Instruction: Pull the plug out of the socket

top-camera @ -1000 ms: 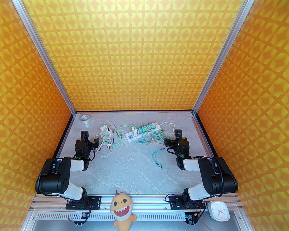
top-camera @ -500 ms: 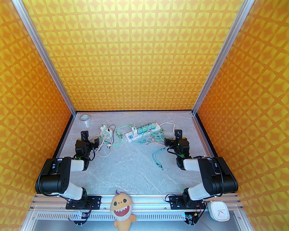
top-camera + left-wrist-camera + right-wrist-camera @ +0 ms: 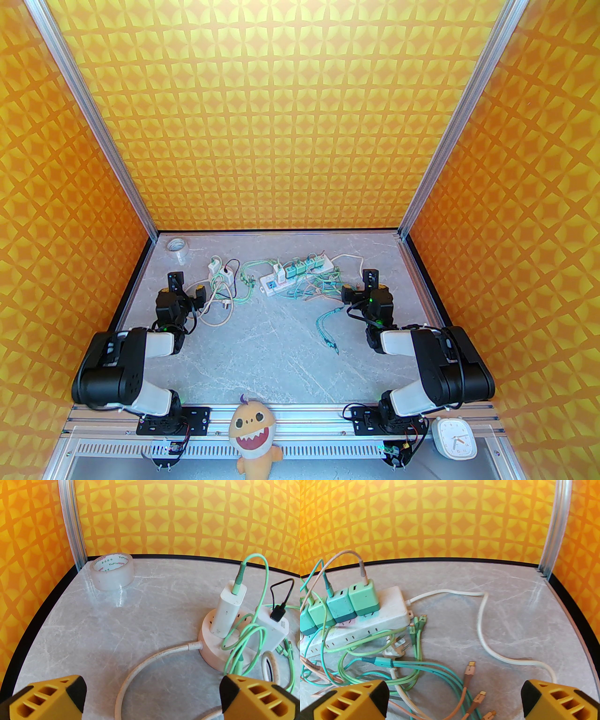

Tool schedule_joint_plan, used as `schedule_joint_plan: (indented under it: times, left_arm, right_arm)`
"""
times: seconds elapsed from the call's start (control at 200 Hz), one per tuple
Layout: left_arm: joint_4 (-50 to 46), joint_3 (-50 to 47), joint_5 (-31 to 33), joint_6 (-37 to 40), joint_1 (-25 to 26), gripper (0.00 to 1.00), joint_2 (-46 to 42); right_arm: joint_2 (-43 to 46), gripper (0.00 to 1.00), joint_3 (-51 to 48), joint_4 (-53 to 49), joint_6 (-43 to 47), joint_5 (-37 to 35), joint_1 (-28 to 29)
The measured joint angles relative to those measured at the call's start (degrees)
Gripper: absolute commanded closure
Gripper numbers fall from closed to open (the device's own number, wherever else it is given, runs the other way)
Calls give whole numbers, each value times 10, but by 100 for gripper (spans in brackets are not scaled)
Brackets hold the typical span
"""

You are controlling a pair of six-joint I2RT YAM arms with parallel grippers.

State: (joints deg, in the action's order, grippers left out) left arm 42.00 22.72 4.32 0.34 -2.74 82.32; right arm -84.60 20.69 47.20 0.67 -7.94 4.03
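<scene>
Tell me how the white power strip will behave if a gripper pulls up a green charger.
The power strip looks light and lies loose on the table, so it would probably lift or slide with the charger unless pinned. It looks rigid, likely moving as one piece. The cables tangled beside it may drag.
</scene>
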Motion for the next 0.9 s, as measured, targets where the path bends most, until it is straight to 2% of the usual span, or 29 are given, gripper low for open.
schedule_joint_plan:
  times: [0.135,0.3,0.425,0.575,0.635,0.785,0.9]
  left_arm:
    - [-158,90,35,-39,-3,1,-85]
    - [-376,252,65,-175,-28,1,-143]
    - [-512,326,56,-259,-33,1,-171]
    - [-588,306,2,-312,-27,1,-228]
    - [-600,281,-13,-330,-10,1,-260]
    - [-607,223,-39,-363,72,1,-324]
    - [-605,190,-46,-376,135,1,-342]
  right_arm:
    - [106,2,-6,-57,-20,-42,0]
    - [237,2,67,-244,-151,-118,1]
    - [297,1,102,-326,-235,-123,0]
    - [329,1,114,-400,-270,-71,0]
    - [329,2,127,-431,-276,-43,1]
    - [328,1,162,-492,-288,34,1]
    - [328,1,176,-533,-289,81,6]
